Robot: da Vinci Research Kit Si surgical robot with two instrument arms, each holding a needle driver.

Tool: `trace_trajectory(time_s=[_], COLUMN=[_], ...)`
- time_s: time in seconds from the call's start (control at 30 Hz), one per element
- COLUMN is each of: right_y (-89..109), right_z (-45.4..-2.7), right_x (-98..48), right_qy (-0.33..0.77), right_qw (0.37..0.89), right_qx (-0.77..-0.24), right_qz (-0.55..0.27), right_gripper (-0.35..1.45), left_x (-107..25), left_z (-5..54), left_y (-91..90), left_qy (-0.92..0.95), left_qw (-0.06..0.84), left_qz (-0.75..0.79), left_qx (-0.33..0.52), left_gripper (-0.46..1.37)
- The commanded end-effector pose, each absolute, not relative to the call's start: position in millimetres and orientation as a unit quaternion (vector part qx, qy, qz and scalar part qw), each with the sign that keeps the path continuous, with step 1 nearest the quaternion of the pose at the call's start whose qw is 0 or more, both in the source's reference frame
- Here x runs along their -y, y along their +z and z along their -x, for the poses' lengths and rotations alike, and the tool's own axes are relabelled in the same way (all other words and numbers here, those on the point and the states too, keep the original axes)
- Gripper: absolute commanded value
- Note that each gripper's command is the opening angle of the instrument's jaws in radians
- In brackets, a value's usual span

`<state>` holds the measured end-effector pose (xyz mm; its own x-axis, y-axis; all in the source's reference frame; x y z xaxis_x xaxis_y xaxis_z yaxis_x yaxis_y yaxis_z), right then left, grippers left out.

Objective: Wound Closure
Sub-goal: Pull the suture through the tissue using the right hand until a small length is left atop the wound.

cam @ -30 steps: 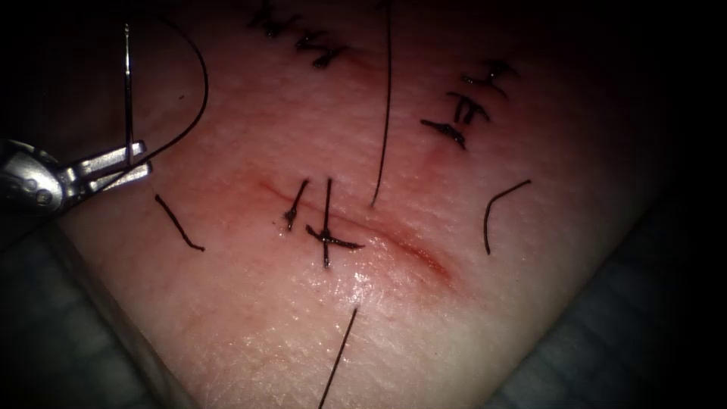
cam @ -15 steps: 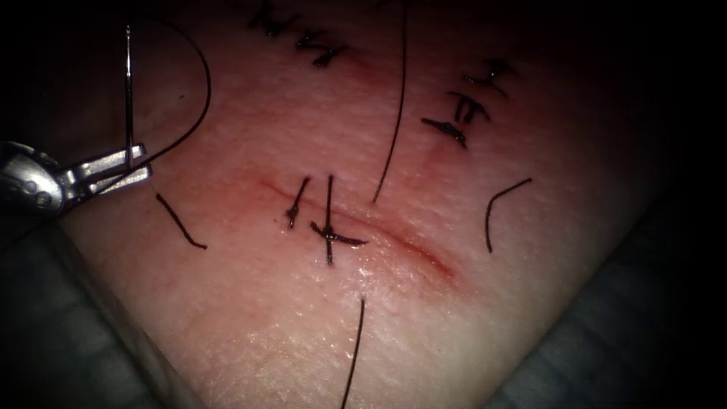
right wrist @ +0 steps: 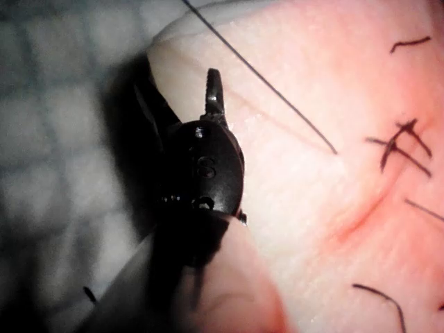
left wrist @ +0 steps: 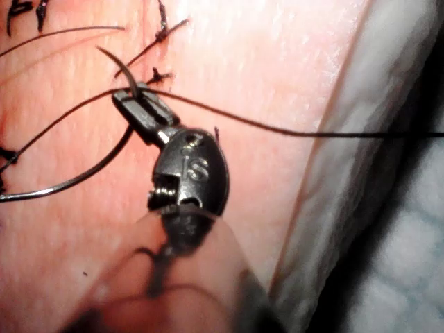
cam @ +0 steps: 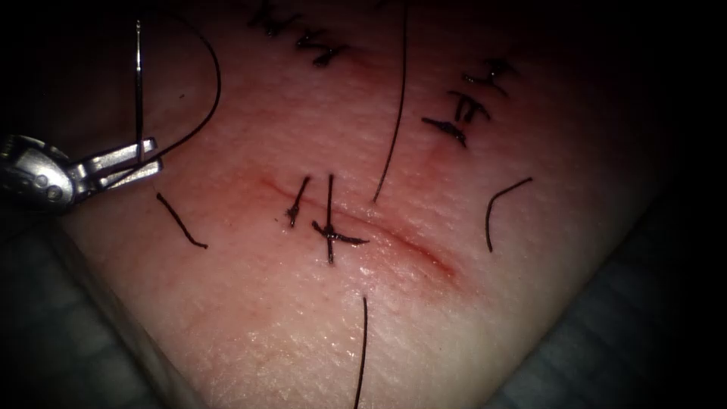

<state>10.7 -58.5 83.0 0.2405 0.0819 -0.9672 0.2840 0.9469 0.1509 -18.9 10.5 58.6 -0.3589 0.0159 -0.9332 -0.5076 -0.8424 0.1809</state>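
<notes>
The needle [cam: 138, 83] stands out at the tissue's [cam: 303, 318] nine o'clock side, well left of the cut [cam: 363, 227] and clear of the flesh. The left tool [cam: 144, 160] comes in low from nine o'clock, its shaft nearly level, the jaws pointing toward three and clenched on the needle near its lower end; the steel rises almost straight up toward twelve, thread end uppermost. In the left wrist view the needle [left wrist: 118, 62] crosses the clamped jaws of the same tool [left wrist: 139, 104], with thread [left wrist: 277, 128] running off to either side.

Thread [cam: 204, 76] arcs from the needle's foot up and round toward twelve. Another strand [cam: 394, 113] drops from twelve o'clock to end just above the cut, and one more [cam: 362, 348] leaves it toward six. Knotted stitches [cam: 329, 235] sit on the cut's left half; the right half lies unstitched. Cut ends [cam: 180, 221] lie loose on the skin.

The right tool [right wrist: 184, 94] hangs past the tissue's rim, jaws spread apart and gripping nothing. The tissue's edge falls away close under the left tool; the middle is free of tools.
</notes>
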Motion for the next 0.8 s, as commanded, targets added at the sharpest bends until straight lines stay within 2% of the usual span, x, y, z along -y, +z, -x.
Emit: trace_trajectory(time_s=[0.03,0.13,0.23,0.63,0.8], right_y=[83.0,83.8,85.8,96.7,100.1], right_z=[-9.9,-8.1,-8.1,-14.0,-16.8], right_x=[57.8,55.2,53.0,46.7,47.5], right_qy=[-0.059,-0.035,-0.023,-0.006,-0.026], right_qw=[0.771,0.771,0.779,0.792,0.784], right_qx=[-0.617,-0.622,-0.616,-0.605,-0.613], right_qz=[-0.146,-0.133,-0.113,-0.086,-0.093], right_gripper=[1.30,1.27,1.26,1.31,1.22], left_x=[-10.5,-10.5,-10.5,-10.2,-10.0], left_z=[18.9,18.8,18.8,19.3,19.3], left_y=[58.5,58.5,58.5,58.7,58.8], left_qy=[0.794,0.793,0.793,0.794,0.794], left_qw=[0.163,0.162,0.162,0.160,0.159], left_qz=[0.542,0.542,0.542,0.542,0.543], left_qx=[-0.224,-0.224,-0.224,-0.222,-0.223], left_gripper=[-0.35,-0.35,-0.35,-0.35,-0.35])
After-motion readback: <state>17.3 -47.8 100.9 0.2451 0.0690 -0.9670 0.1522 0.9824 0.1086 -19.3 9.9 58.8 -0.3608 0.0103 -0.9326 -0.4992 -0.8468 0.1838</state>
